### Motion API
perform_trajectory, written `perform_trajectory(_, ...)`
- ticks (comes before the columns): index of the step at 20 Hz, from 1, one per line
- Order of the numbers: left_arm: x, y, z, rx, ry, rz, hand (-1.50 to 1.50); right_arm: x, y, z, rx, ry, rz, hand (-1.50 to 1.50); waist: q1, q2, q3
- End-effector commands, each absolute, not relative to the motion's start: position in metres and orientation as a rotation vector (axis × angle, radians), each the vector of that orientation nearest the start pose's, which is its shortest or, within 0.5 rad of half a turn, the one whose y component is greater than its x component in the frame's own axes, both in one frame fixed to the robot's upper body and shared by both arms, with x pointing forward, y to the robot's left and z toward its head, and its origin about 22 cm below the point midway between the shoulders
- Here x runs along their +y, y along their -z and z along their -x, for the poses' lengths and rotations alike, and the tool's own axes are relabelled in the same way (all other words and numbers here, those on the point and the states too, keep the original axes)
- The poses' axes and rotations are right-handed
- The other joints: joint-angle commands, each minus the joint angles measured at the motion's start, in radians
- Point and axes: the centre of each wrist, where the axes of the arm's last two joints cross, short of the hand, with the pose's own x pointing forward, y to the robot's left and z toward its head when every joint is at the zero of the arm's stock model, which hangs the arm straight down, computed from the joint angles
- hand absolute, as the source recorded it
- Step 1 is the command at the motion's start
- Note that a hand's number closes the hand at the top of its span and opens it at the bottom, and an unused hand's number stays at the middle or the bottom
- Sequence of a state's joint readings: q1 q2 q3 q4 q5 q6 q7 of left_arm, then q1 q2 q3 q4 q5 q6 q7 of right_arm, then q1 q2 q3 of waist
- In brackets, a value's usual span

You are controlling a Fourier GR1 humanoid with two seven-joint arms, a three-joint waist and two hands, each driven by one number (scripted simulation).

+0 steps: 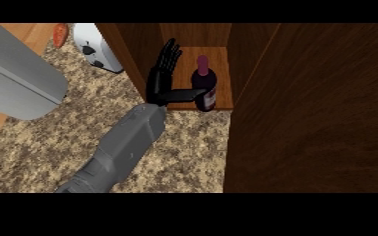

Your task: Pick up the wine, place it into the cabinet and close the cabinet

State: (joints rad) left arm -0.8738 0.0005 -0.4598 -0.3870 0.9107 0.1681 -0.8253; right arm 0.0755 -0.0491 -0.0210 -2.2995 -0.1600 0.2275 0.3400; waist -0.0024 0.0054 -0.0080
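Though open, hand (163, 74) beside wine (204, 83) in cabinet (198, 36).

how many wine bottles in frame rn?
1. The wine bottle stands at the front of the cabinet shelf, beside the hand, whose thumb touches it. The door may hide others.

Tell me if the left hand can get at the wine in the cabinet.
Probably yes: the left hand is open right beside the wine in the cabinet, thumb at it, nothing between.

Wine bottle (204, 85) upright in cabinet (214, 40), open hand (164, 72) beside.
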Motion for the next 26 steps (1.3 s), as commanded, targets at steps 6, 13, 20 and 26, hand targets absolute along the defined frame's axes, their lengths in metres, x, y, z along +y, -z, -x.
perform_trajectory(6, 0.099, -0.003, -0.348, -1.836, -0.05, 0.428, -1.5, -0.241, -0.157, -0.158, -1.891, -0.228, -0.142, -1.5, 0.039, -0.024, 0.009)
perform_trajectory(13, 0.136, -0.019, -0.273, -1.826, -0.053, 0.445, -1.5, -0.235, -0.161, -0.163, -1.9, -0.205, -0.168, -1.5, 0.034, -0.016, 0.009)
perform_trajectory(20, 0.156, -0.064, -0.215, -1.85, -0.076, 0.466, -1.5, -0.229, -0.165, -0.165, -1.9, -0.28, -0.172, -1.5, 0.015, -0.01, 0.008)
perform_trajectory(26, 0.181, -0.066, -0.208, -1.873, -0.117, 0.4, -1.5, -0.237, -0.181, -0.158, -1.834, -0.599, -0.169, 1.5, 0.013, -0.009, 0.008)
